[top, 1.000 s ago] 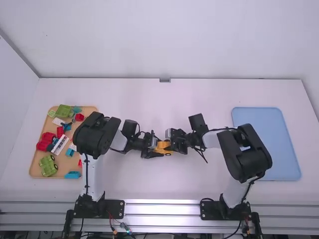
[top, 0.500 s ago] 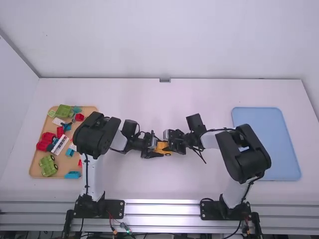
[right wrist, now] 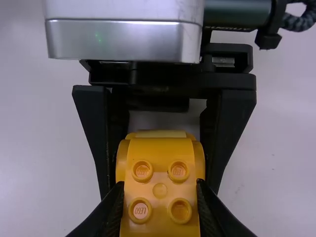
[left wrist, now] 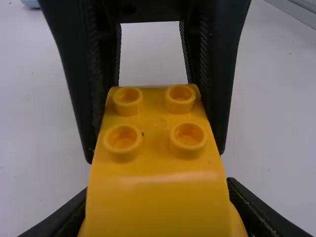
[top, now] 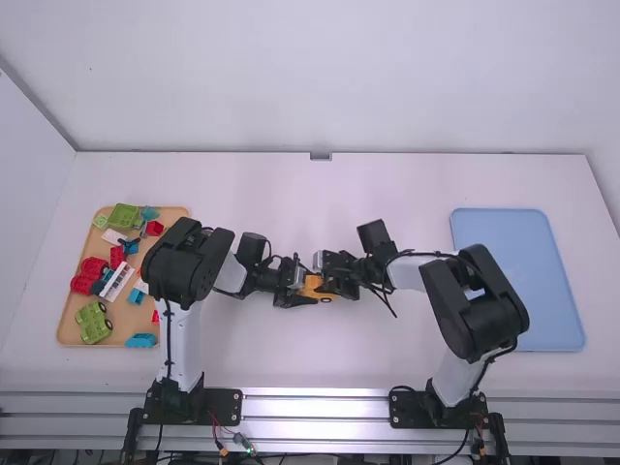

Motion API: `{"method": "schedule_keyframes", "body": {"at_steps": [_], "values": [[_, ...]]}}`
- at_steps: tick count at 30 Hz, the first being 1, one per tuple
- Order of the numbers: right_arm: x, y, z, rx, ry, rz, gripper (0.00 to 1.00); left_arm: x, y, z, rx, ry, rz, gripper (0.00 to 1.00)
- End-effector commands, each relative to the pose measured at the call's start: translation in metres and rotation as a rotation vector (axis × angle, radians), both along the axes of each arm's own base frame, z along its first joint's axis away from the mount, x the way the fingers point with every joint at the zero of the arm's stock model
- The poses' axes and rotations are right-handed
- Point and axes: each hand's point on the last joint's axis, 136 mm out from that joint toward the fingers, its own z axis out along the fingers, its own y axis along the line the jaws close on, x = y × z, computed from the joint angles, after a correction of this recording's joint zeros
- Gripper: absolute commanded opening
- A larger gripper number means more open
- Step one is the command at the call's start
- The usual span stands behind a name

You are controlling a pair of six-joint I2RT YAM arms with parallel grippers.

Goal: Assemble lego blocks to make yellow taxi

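Yellow car piece (top: 316,289): mid-table, between the two grippers, its studs (left wrist: 188,137) facing the left wrist camera. Whether it is one block or two joined, I cannot tell. Left gripper (left wrist: 158,207): closed on one end, fingers along both sides. Right gripper (right wrist: 159,187): closed on the other end, likewise from both sides.

Step in hand, my reading: seating or checking a joint while both arms hold. For good technique, keep both ends in line, push squarely along the joint, and let one gripper brace while the other presses. Smooth curved sides may slip; a twist could lift one edge. Check for an even seam before either lets go, then release one side first.

Further out on the white table (top: 339,368): tan tray (top: 64,334) at left, holding green blocks (top: 94,323) and red blocks (top: 89,275); blue tray (top: 528,281) at right, likely the destination.
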Motion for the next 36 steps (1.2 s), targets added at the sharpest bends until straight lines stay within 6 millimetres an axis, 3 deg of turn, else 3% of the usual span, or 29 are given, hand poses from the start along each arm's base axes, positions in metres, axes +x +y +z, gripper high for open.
{"method": "schedule_keyframes", "body": {"at_steps": [1,10,19,24,30,36], "values": [[-0.007,-0.011,-0.040,-0.193,0.011,-0.039,0.00,-0.007,-0.002,-0.012,0.033,0.018,-0.003,0.42],[-0.020,-0.021,-0.049,-0.236,0.036,-0.016,0.00,-0.003,-0.003,-0.010,0.030,0.032,0.007,0.41],[-0.009,-0.004,-0.004,-0.027,-0.029,0.024,0.00,-0.007,-0.002,-0.010,0.024,0.010,0.007,0.41],[-0.008,-0.002,0.005,0.028,-0.045,0.048,0.00,-0.006,-0.002,-0.010,0.025,0.021,0.013,0.41],[-0.008,0.005,0.031,0.104,-0.089,0.076,0.00,-0.007,-0.002,-0.010,0.026,0.024,0.013,0.41],[-0.001,-0.002,0.021,0.031,-0.059,-0.001,0.00,-0.005,-0.002,-0.009,0.025,0.025,0.015,0.41]]}}
